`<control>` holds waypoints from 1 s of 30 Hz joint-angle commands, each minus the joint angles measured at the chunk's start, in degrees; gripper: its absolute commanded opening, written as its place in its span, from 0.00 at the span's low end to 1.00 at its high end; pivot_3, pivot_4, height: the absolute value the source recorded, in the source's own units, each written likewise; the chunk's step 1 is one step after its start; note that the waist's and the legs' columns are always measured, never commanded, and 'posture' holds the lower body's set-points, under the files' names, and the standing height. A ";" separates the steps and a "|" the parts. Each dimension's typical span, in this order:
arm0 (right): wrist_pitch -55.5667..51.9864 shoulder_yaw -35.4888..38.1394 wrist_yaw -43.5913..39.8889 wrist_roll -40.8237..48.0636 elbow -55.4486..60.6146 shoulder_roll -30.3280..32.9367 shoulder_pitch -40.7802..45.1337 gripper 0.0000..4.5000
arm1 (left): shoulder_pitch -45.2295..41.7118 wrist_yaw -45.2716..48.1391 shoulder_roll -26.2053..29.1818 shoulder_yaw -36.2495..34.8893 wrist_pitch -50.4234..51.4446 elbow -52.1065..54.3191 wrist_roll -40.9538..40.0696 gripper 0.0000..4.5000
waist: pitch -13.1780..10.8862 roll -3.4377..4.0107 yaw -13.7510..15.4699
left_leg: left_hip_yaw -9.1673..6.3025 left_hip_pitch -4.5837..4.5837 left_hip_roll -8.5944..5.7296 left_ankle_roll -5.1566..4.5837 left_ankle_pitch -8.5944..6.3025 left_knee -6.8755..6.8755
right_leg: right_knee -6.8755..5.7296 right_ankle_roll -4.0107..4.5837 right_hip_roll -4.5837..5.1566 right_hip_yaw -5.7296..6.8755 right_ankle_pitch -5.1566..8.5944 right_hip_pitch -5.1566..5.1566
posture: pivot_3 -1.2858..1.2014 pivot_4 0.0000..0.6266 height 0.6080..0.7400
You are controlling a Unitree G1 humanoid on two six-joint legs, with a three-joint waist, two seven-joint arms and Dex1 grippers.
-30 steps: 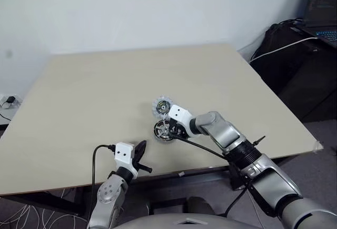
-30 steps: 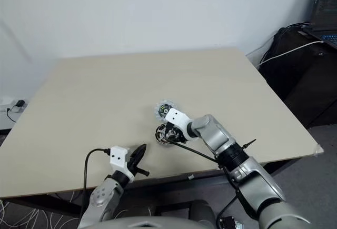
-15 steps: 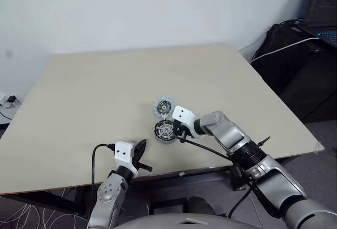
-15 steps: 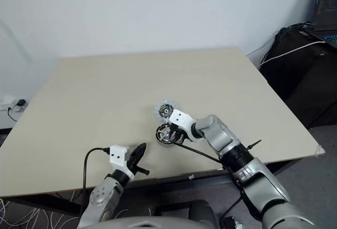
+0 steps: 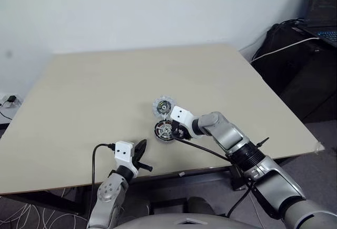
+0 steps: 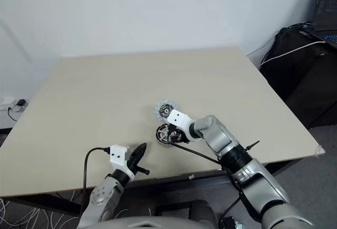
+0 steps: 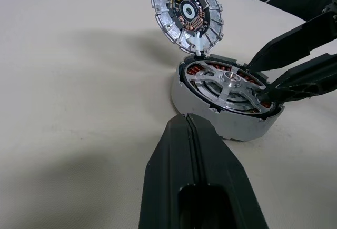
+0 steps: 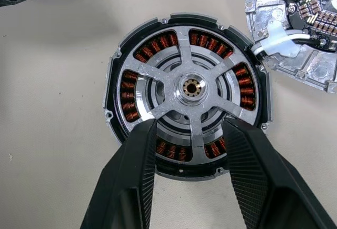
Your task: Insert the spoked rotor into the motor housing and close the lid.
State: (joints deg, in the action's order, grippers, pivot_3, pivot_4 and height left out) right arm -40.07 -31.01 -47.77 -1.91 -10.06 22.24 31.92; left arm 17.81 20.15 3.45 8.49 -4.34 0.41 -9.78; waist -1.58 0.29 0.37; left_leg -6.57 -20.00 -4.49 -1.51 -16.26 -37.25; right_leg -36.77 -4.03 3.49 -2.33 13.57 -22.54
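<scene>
The motor housing point(image 8: 131, 95) lies flat on the table point(image 5: 105, 81), its copper windings showing between the spokes. The silver spoked rotor point(image 8: 192, 87) sits inside it. The lid point(image 7: 187, 10) stands tilted up at the housing's far edge, inner face showing, and a pale strip joins the two. My right gripper point(image 8: 190, 134) is open, angled down over the housing's near edge, with one fingertip point(image 7: 266, 89) at the rotor's rim. My left gripper point(image 7: 188, 121) is shut and empty. It hovers level near the table's front edge, a short way from the housing point(image 5: 165, 130).
The table's front edge runs just below my left gripper point(image 5: 141, 150). Past the table's right side stand dark furniture point(image 5: 295, 66) with a white cable point(image 5: 284, 46) and an open laptop point(image 5: 322, 8). The wall is behind the table.
My right hand wavered slightly over the housing and ended almost where it was. The left arm, housing and lid have not moved.
</scene>
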 commanded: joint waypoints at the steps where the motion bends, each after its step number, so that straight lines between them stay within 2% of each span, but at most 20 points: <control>1: 0.63 1.51 -0.28 -0.04 -0.13 -0.10 0.83 0.47 | -0.67 0.39 -0.18 -0.09 -1.03 2.38 -0.64 0.00 | 0.00 0.00 0.00 | 0.00 0.00 0.00 0.00 0.00 0.00 | 0.00 0.00 0.00 0.00 0.00 0.00 | 0.52 0.00 1.00; 14: 1.90 3.34 0.28 0.51 -1.84 -1.01 0.27 0.47 | -0.75 0.96 -0.07 -0.20 -1.26 1.88 -0.84 0.00 | 0.00 0.00 0.02 | 0.01 0.03 0.00 0.01 0.01 -0.02 | -0.02 -0.01 -0.01 0.00 0.00 0.03 | 0.52 0.00 1.00; 20: 7.92 11.18 1.80 6.22 4.43 -3.76 -3.11 0.47 | -0.64 1.44 0.00 -0.21 -1.21 1.84 -0.94 0.00 | 0.00 0.00 0.08 | 0.01 -0.03 0.00 0.00 0.00 0.00 | -0.01 0.01 -0.01 -0.02 -0.01 -0.05 | 0.52 0.00 1.00; 23: 6.52 14.81 4.68 8.42 8.15 -5.66 -5.52 0.47 | -0.48 1.56 0.04 -0.23 -1.19 1.88 -0.99 0.00 | 0.00 0.00 0.26 | 0.00 -0.06 0.00 -0.01 -0.01 0.01 | 0.01 0.01 0.00 -0.01 -0.01 -0.06 | 0.52 0.00 1.00; 26: 4.85 16.40 7.42 9.79 12.29 -7.55 -8.55 0.35 | -0.53 1.77 0.10 -0.15 -0.92 1.86 -1.10 0.00 | 0.00 -0.01 0.50 | 0.00 -0.04 0.00 -0.01 -0.01 0.00 | 0.00 0.00 0.00 -0.01 0.00 -0.04 | 0.52 0.00 1.00; 28: 3.48 16.95 9.48 10.48 14.32 -9.24 -10.29 0.35 | -0.61 2.05 0.21 -0.03 -0.60 1.87 -1.24 0.00 | 0.00 0.00 0.54 | -0.01 -0.05 0.00 -0.01 -0.01 0.00 | 0.00 0.00 0.00 0.00 0.00 -0.04 | 0.52 0.00 1.00; 30: 2.56 16.75 11.40 10.86 15.51 -11.14 -11.85 0.26 | -0.76 2.31 0.31 0.15 -0.32 1.85 -1.25 0.00 | 0.00 0.01 0.51 | 0.00 -0.05 0.00 -0.01 -0.01 0.01 | -0.01 0.00 0.00 -0.01 0.00 -0.05 | 0.52 0.00 1.00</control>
State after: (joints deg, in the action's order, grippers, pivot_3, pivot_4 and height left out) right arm -37.04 -15.33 -37.74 7.65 2.48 11.85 19.70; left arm 17.73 21.67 3.72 8.45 -4.29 0.40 -10.20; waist -1.58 0.30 0.87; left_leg -6.57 -20.04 -4.49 -1.51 -16.27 -37.24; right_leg -36.79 -4.03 3.48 -2.34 13.57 -22.59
